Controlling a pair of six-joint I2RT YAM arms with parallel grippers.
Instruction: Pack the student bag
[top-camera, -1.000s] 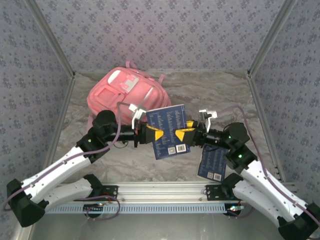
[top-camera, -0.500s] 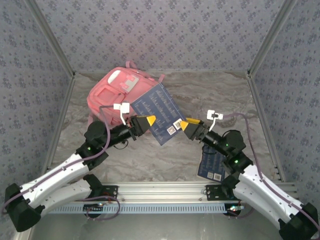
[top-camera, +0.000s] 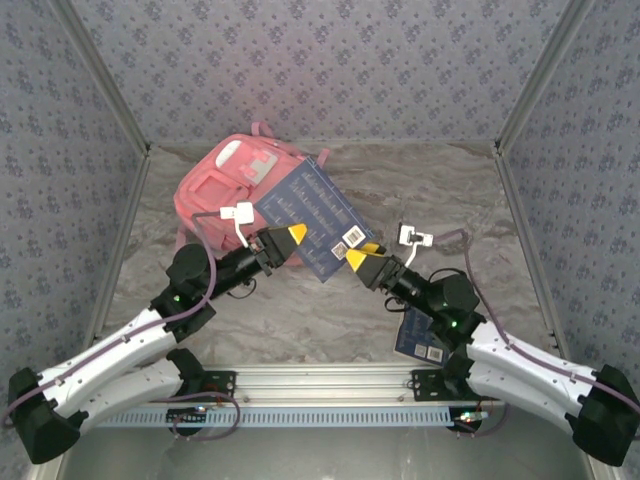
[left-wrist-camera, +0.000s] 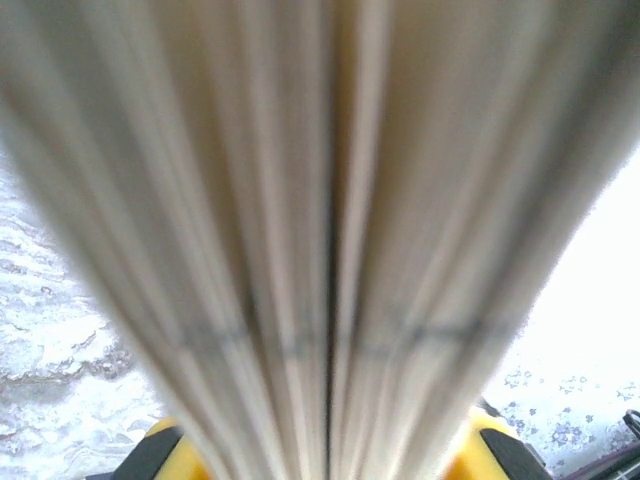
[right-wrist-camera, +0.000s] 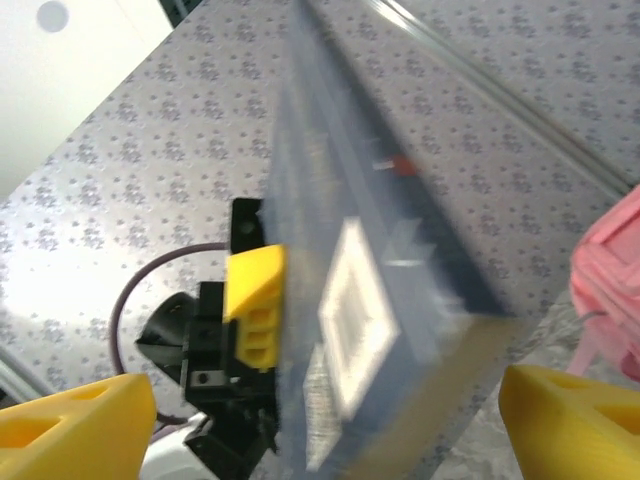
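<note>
Left gripper (top-camera: 293, 238) is clenching a dark blue book (top-camera: 312, 212) by its lower left edge, and in the left wrist view the blurred page edges are running straight down between the two yellow fingers (left-wrist-camera: 165, 452), which are pressing on either side of it. Right gripper (top-camera: 363, 255) is hovering at the book's lower right corner, beside the white barcode label; in the right wrist view its yellow fingertips (right-wrist-camera: 72, 420) are standing wide apart with the book's edge in the gap between them, so it is released rather than gripping. Both arms are reaching inward from the near edge of the table, meeting at the book over the middle of it. The book is hanging tilted above the marbled table (top-camera: 300, 310), its upper corner pointing away from the arms and its upper left part overlapping the right side of the student bag (top-camera: 222, 190) as seen from above. The pink bag is lying at the far left of the table, close to the back wall, its white patch facing up. A second blue book (top-camera: 420, 342) is lying flat on the table near the right arm's base, partly covered by that arm.
</note>
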